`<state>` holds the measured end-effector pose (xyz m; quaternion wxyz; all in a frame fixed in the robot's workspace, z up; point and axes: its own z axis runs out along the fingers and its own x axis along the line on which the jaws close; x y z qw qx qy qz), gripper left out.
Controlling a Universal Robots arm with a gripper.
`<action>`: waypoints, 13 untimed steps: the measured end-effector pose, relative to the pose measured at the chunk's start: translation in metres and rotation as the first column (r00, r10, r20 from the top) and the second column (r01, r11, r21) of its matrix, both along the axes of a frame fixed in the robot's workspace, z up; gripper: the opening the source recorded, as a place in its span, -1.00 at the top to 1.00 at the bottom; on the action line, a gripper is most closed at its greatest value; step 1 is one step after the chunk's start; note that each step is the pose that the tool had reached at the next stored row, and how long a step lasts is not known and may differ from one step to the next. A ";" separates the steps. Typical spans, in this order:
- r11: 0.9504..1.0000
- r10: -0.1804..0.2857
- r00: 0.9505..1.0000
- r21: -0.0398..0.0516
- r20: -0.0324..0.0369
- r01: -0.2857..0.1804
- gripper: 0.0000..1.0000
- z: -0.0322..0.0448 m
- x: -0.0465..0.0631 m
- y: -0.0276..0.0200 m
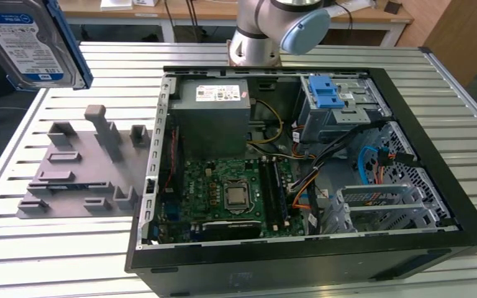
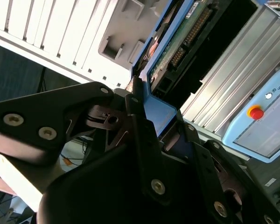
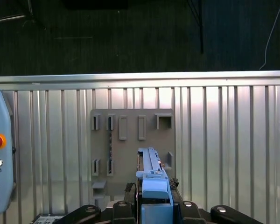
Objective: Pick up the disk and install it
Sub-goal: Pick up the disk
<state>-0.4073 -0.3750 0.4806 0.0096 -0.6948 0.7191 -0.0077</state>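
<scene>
The tool (image 2: 158, 117) pinches the disk (image 1: 25, 42) by its blue carrier, edge-on, high above the grey holder plate (image 1: 72, 180). The open computer case (image 1: 437, 248) stands just beside that plate on the surface (image 1: 56, 254). The hold looks narrow, so I judge a quick swing could twist the disk askew.

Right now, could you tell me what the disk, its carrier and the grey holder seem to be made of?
Disk: silvery metal body, apparently, under a glossy paper label. Carrier: blue plastic, smooth moulded look. Holder: matte grey plastic, likely, with blocky slots.
</scene>
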 end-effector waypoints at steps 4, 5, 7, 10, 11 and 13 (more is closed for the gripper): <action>1.000 0.000 1.000 0.000 -0.001 0.000 0.27 0.0001 0.011 0.0000; 1.000 0.000 1.000 0.000 -0.001 0.000 0.27 0.0000 0.014 0.0000; 1.000 0.000 1.000 0.000 -0.002 0.000 0.27 0.0000 0.023 0.0000; 1.000 0.000 1.000 0.000 -0.003 0.000 0.27 -0.0001 0.035 0.0000; 1.000 0.000 1.000 0.000 -0.004 0.000 0.27 -0.0002 0.039 -0.0001; 1.000 0.000 1.000 0.000 -0.005 0.000 0.27 -0.0002 0.047 -0.0001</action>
